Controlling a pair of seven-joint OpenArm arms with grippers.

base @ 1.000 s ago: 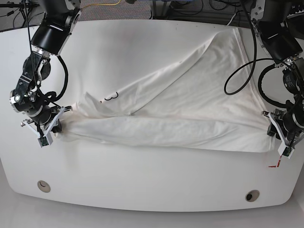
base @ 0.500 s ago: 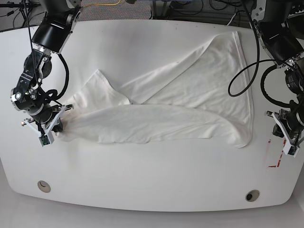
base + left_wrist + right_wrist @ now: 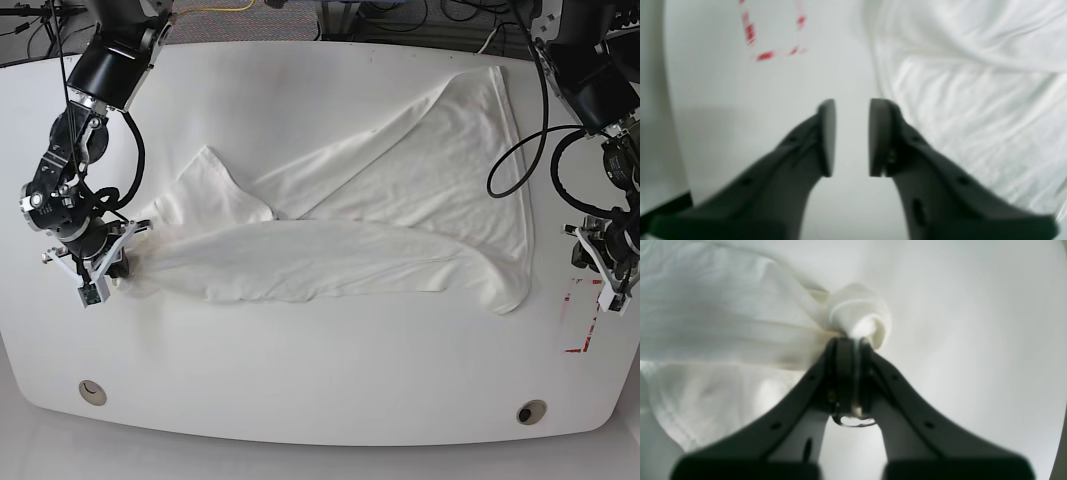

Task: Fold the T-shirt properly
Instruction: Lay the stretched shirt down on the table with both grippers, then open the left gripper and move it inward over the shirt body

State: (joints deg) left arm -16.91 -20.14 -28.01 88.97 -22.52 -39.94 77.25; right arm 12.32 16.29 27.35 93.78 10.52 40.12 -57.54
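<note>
The T-shirt [image 3: 400, 210] lies half spread on the white table [image 3: 300, 380], plain white side up with its print hidden. A long fold runs across its lower half. At the shirt's left end, my right gripper [image 3: 112, 272] is shut on a bunched corner of the cloth. The right wrist view shows that corner rolled into a knob [image 3: 858, 318] just past the right gripper [image 3: 851, 346]. My left gripper [image 3: 612, 290] hangs off the shirt's right edge, open and holding nothing. In the left wrist view the left gripper [image 3: 851, 136] is over bare table, with the shirt [image 3: 973, 100] just to its right.
Red dashed marks [image 3: 582, 322] are on the table near the left gripper, also seen as red marks [image 3: 766, 55] in the left wrist view. Two round holes [image 3: 92, 391] [image 3: 531, 411] sit near the front edge. Cables hang along the back and beside the right-hand arm.
My left gripper let go of the shirt's right corner, and that side slid back leftward and settled on the table. The left gripper then drew slightly further right. The right gripper kept its hold.
</note>
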